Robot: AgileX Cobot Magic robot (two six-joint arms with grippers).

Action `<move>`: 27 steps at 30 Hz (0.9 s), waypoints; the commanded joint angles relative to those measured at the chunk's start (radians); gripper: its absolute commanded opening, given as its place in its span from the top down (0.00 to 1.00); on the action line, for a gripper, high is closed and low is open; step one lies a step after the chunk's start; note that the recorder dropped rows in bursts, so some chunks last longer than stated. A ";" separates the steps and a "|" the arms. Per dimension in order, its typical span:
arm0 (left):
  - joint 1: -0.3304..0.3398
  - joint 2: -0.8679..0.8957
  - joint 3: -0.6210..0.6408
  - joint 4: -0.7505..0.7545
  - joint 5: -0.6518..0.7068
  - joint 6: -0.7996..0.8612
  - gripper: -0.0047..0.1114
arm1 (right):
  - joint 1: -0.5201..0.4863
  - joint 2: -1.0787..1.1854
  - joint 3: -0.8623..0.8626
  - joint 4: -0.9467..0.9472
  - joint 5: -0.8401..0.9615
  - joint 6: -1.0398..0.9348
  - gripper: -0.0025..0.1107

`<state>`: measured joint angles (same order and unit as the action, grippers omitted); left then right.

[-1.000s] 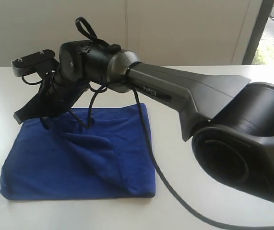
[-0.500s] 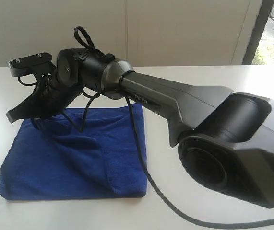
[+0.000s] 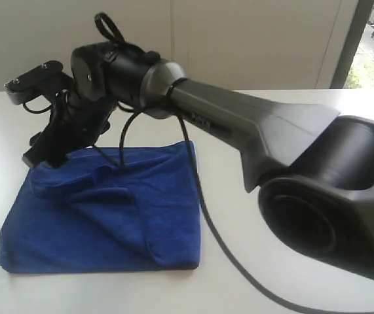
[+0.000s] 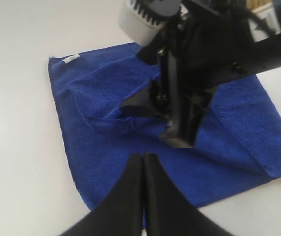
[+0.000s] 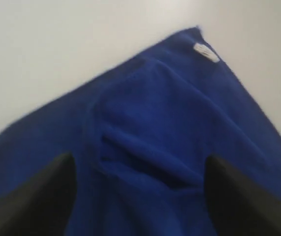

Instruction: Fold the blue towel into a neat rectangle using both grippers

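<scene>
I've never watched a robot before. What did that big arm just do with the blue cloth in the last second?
The right gripper had been pinching a fold near the far left corner of the blue towel. It has now opened its jaws and let go, and the fold lies rumpled on the cloth below. The rest of the towel stayed flat in about the same place on the white table.
</scene>
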<state>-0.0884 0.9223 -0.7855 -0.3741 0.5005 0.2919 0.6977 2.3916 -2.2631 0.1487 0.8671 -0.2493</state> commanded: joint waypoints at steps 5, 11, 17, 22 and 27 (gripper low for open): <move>-0.004 -0.007 0.006 -0.014 -0.023 0.004 0.96 | -0.158 -0.108 0.105 -0.237 0.237 0.070 0.77; -0.004 -0.007 0.006 -0.014 -0.027 0.004 0.96 | -0.233 -0.112 0.288 -0.119 0.228 -0.032 0.98; -0.004 -0.007 0.006 -0.014 -0.027 0.004 0.96 | -0.235 -0.112 0.412 -0.130 0.132 -0.028 0.98; -0.004 -0.007 0.006 -0.014 -0.031 0.004 0.96 | -0.242 -0.114 0.486 -0.130 0.068 -0.028 0.98; -0.004 -0.007 0.006 -0.014 -0.031 0.004 0.96 | -0.260 -0.114 0.546 -0.171 0.052 -0.009 0.98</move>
<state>-0.0884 0.9223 -0.7855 -0.3741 0.4667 0.2922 0.4575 2.2762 -1.7482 0.0207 0.9165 -0.2716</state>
